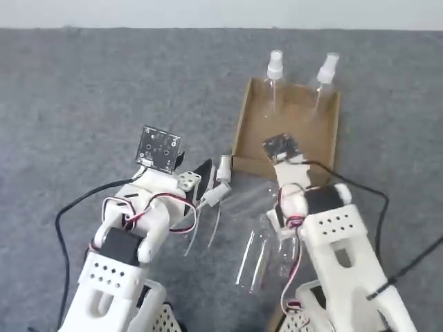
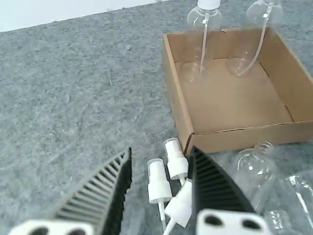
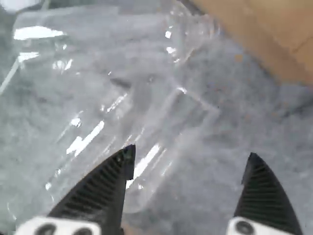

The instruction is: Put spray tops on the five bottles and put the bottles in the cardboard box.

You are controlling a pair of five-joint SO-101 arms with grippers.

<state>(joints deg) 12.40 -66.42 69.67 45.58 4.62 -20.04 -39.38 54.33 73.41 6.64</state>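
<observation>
Two capped bottles already inside cardboard box; three uncapped bottles and spray tops just outside its arm-side wall. Left tool, right tool: both agape, empty.

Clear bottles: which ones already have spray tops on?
The two clear plastic bottles standing in the brown cardboard box; the lying bottles on the grey mat have none.

A cardboard box sits on the grey counter. Two capped bottles stand at the box's far wall. Loose spray tops lie just beside its near left corner, at the left tool. Clear uncapped bottles lie near its front wall, partly under the right arm.
</observation>
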